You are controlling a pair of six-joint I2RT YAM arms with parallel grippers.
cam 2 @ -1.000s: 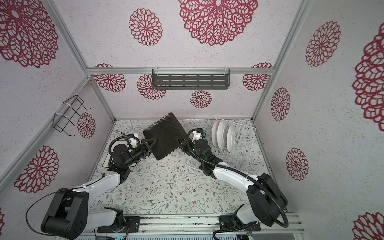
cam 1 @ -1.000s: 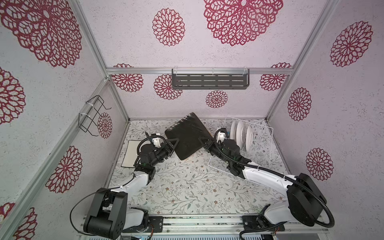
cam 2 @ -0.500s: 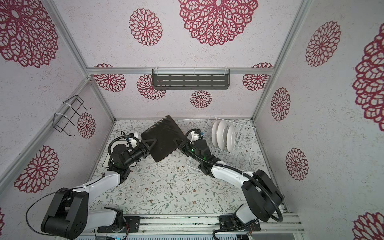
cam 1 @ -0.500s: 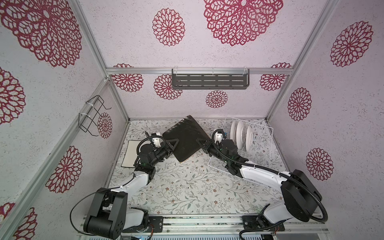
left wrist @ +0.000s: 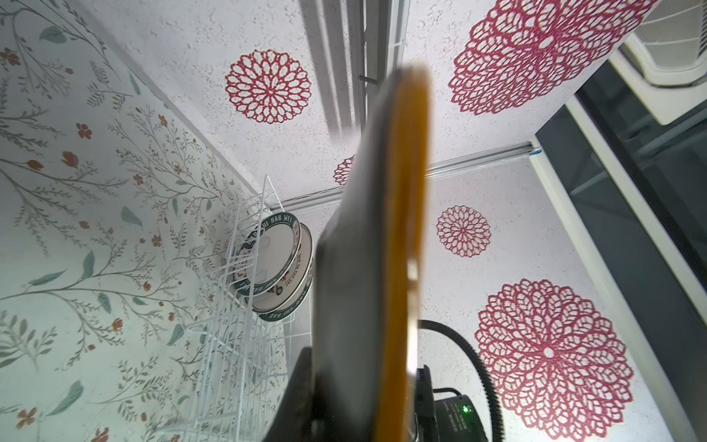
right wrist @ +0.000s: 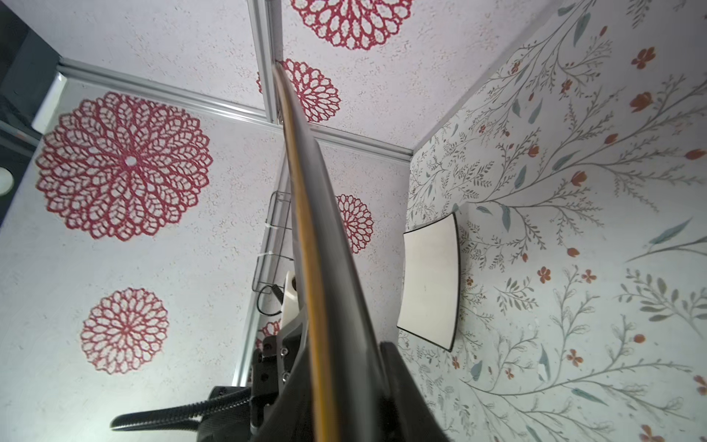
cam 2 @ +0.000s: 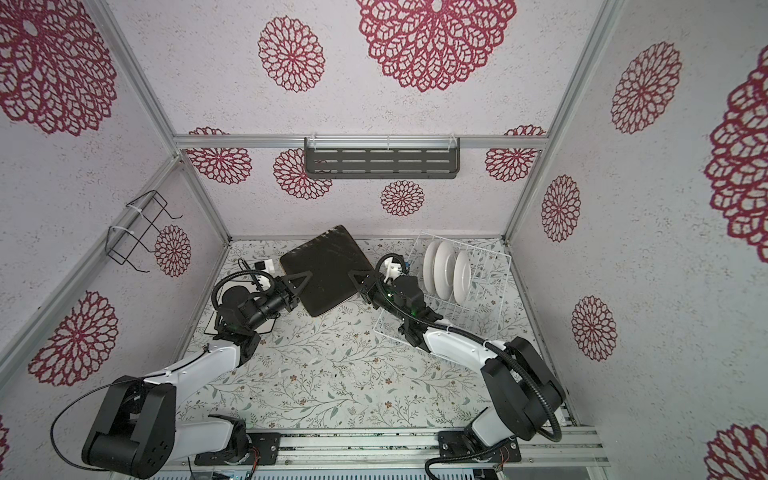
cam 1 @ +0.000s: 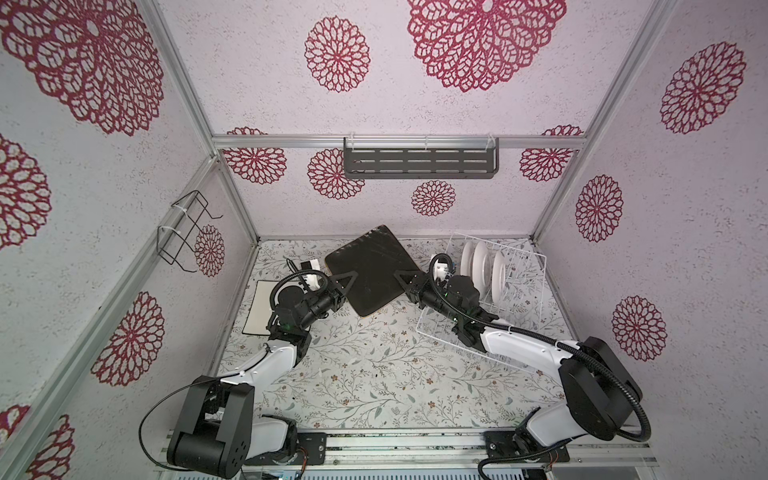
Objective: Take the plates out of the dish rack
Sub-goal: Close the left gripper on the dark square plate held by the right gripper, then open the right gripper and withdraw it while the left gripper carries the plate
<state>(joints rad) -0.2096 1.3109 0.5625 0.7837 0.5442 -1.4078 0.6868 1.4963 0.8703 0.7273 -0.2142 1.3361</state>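
Black plate [cam 1: 370, 266] in the air between both grippers, beside the rack [cam 1: 536, 266].

The left gripper [cam 1: 353, 275] is closed on the plate's left edge. The right gripper [cam 1: 397, 274] has its fingers on both sides of the right edge, but I cannot tell if they press it. The plate hangs above the table [cam 1: 374, 374], just left of the rack. In the rack, three round plates [cam 1: 484, 270] stand upright on edge, close together, at its far left part. A white plate [cam 1: 259, 307] lies flat on the table behind the left arm. The black plate faces up, tilted, one corner toward the back wall and the opposite corner toward the front. It looks almost square, with no clear long side.
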